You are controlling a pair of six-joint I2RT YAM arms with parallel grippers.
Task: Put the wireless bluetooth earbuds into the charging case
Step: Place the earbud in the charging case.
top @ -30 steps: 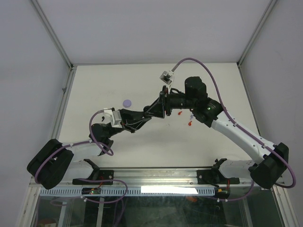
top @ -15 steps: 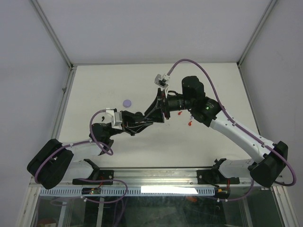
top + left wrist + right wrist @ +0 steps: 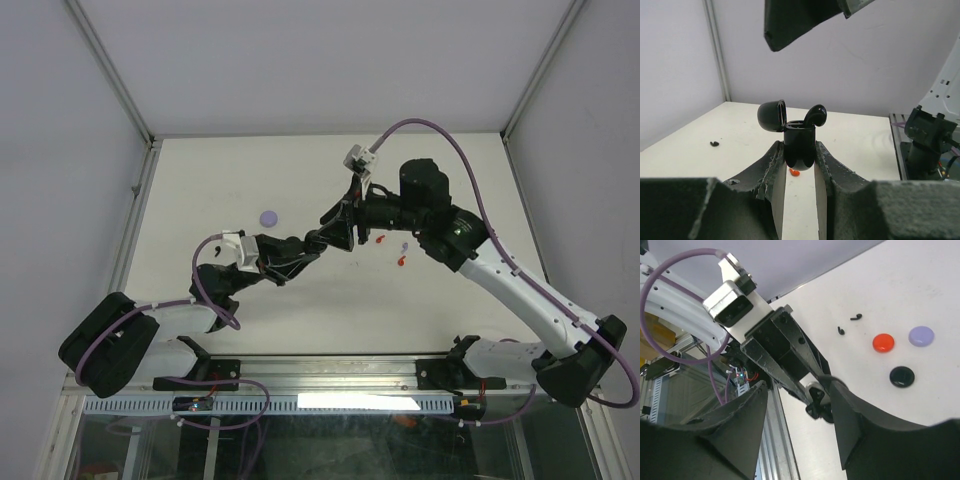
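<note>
- Holding the charging case (image 3: pixel 799 136) upright, the left fingers (image 3: pixel 771 167) clamp its lower body from both sides, closed narrowly on it, well above the table (image 3: pixel 740 125)
- The case's lid (image 3: pixel 771 115) is swung open to one side, leaving the wells open from above
- A black earbud (image 3: pixel 816 115) stands in the well on the side away from the lid. Its stem points down into the case and its rounded head rises above the rim, so I judge it not yet pushed home
- The earbud's long axis runs close to vertical, in line with the case, and the head leans slightly away from the lid
- The right fingers (image 3: pixel 747 415) hang just above the case and clear of the bud, spread apart with nothing between them. Seen from the right wrist, the case and the left fingers lie straight below the gap
- The coming move turns on this stack: the bud is directly under the right fingers, so it probably calls for a short straight press down along the stem axis
- The right arm is the nearer free one, since the left is busy bracing the case
- Two small black earbuds (image 3: pixel 856 316) lie loose on the table, well apart from the case, near a red disc (image 3: pixel 883 342), a lilac disc (image 3: pixel 921 335) and a black disc (image 3: pixel 902 376)
</note>
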